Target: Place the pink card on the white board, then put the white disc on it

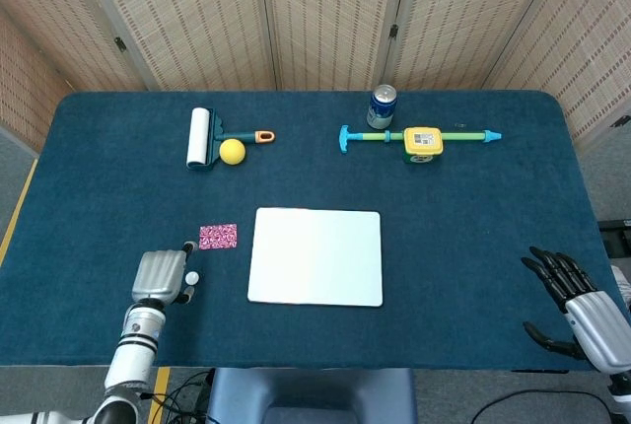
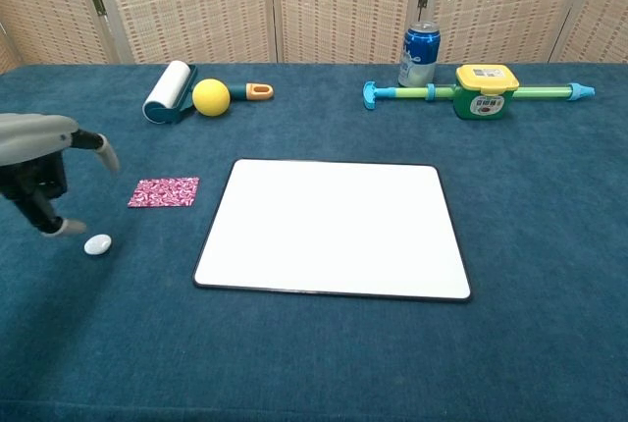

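The pink patterned card lies flat on the blue cloth, just left of the white board. The small white disc sits in front of the card. My left hand hovers just left of the disc with its fingers apart and holds nothing; its thumb tip is close beside the disc. My right hand stays at the near right table edge with its fingers spread and empty, and only the head view shows it.
At the back left are a lint roller and a yellow ball. At the back right stand a blue can and a long green-blue toy with a yellow box.
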{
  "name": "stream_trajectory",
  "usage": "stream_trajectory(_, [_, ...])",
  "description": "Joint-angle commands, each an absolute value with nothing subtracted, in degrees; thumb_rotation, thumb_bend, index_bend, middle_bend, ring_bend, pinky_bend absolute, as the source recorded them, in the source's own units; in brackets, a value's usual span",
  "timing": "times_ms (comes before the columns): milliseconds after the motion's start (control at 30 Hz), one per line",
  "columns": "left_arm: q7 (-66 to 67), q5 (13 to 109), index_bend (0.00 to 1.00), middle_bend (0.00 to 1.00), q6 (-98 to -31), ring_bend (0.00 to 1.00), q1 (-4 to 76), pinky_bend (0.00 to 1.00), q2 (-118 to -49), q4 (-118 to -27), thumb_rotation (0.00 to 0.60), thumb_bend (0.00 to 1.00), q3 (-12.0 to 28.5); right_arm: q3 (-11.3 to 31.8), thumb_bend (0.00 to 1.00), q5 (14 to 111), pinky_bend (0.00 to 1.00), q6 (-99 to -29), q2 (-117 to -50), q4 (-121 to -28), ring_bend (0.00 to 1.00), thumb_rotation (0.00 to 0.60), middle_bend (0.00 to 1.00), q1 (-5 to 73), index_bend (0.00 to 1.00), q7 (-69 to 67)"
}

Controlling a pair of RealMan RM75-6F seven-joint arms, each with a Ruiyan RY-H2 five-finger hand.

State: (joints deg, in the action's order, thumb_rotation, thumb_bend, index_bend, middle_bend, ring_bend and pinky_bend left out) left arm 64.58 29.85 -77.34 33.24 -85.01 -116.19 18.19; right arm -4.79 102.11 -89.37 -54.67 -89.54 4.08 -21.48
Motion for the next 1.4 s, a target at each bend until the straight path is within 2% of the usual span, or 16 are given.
stream_trajectory(33, [67.61, 21.83, 0.24, 1.00, -79.23, 1.00, 39.42, 1.00, -89.73, -110.59, 0.600, 0.33, 22.94, -4.87, 0.20, 101.98, 0.00, -88.90, -54.57, -88.98, 0.00, 0.600, 0.00, 4.52, 0.00, -22.51])
stream_trajectory(133, [67.80, 17.82, 0.23, 1.00, -79.20, 1.00, 42.19, 1.00, -90.97, -107.34, 0.600, 0.33, 24.77, -4.74, 0.20, 101.48, 0.00, -88.82, -54.49, -88.51, 0.00, 0.600, 0.00, 4.69, 0.00, -23.68])
stream_trajectory(267, [67.62, 15.05, 0.23, 1.00, -78.96, 1.00, 44.73, 1.00, -92.07, -104.80, 0.600, 0.33, 25.20, -4.66, 0.20, 101.06, 0.00, -89.29, -54.33, -87.84, 0.00, 0.600, 0.00, 4.60, 0.00, -25.11])
stream_trajectory(967, [60.70, 12.71, 0.24, 1.00, -71.05, 1.00, 50.12, 1.00, -95.19, -91.22, 0.600, 0.33, 21.84, -4.65, 0.20, 100.10, 0.00, -90.63, -54.11, -86.18, 0.00, 0.600, 0.00, 3.97, 0.00, -27.58])
stream_trajectory(1400, [57.87, 11.53, 0.25, 1.00, -66.90, 1.00, 51.31, 1.00, -94.83, -86.88, 0.600, 0.33, 19.98, -4.51, 0.20, 99.44, 0.00, -90.56, -54.00, -86.20, 0.00, 0.600, 0.00, 3.78, 0.00, -27.56])
